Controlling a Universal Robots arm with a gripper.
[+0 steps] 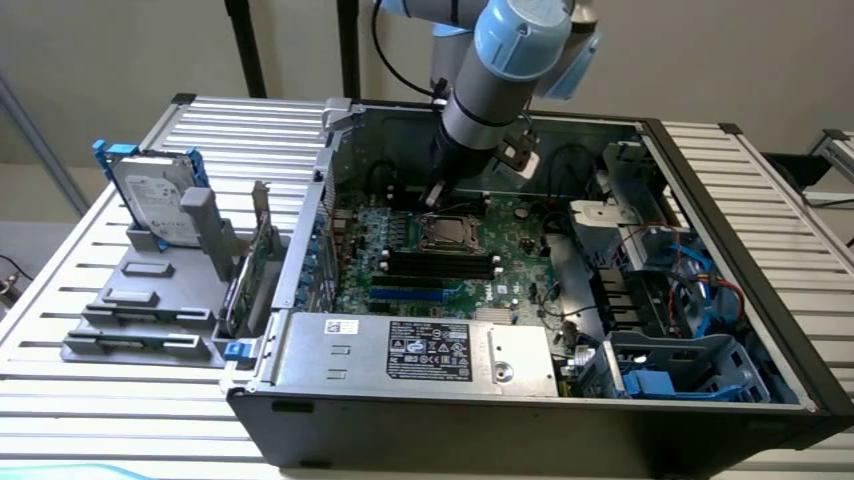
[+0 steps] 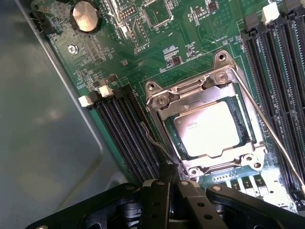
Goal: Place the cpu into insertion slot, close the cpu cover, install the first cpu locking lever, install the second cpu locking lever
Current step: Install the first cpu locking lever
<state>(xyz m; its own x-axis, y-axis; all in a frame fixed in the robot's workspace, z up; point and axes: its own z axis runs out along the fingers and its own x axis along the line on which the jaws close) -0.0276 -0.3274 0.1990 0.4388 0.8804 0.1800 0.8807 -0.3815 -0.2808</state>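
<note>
The cpu (image 2: 207, 131) lies flat in the insertion slot (image 2: 195, 171), its pale top showing through the window of the cpu cover (image 2: 164, 102), which is folded down over it. One thin wire locking lever (image 2: 155, 140) runs along the socket's side towards my gripper (image 2: 171, 182), and its end meets the fingertips. The gripper is shut; whether it pinches the lever or only presses on it I cannot tell. A second long lever (image 2: 267, 124) stretches along the opposite side. In the exterior view the arm reaches down into the case, with the gripper (image 1: 438, 197) just behind the socket (image 1: 447, 232).
Black memory slots (image 2: 128, 138) flank the socket closely on both sides. A coin battery (image 2: 86, 16) sits farther off on the board. The grey power-supply box (image 1: 420, 350) fills the case's front. Drive cages (image 1: 667, 290) stand at the exterior view's right, a hard drive (image 1: 154, 200) outside at its left.
</note>
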